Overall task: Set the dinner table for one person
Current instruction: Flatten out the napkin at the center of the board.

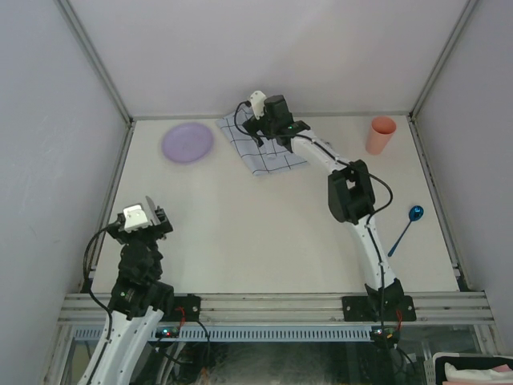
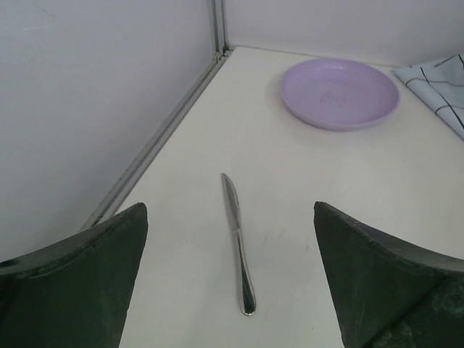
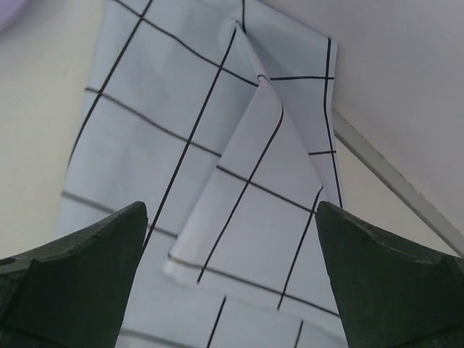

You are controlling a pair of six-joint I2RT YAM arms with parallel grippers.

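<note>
The off-white dinner table (image 1: 256,233) carries a lilac plate (image 1: 188,143) at the back left and a pale grid-patterned cloth (image 1: 268,152) at the back middle. A steel knife (image 2: 238,243) lies on the table, blade towards the plate (image 2: 339,93). My left gripper (image 2: 230,210) hovers open above it, one finger on each side of the handle and neither touching it. In the top view the left gripper (image 1: 152,218) is near the left rail. My right gripper (image 3: 232,206) stands open over the cloth's folded-over flap (image 3: 246,188), holding nothing; it is at the back (image 1: 255,122).
An orange cup (image 1: 381,134) stands at the back right corner. A blue spoon (image 1: 407,227) lies near the right rail. Aluminium rails and grey walls enclose the table on three sides. The cloth's corner (image 2: 442,83) shows beside the plate.
</note>
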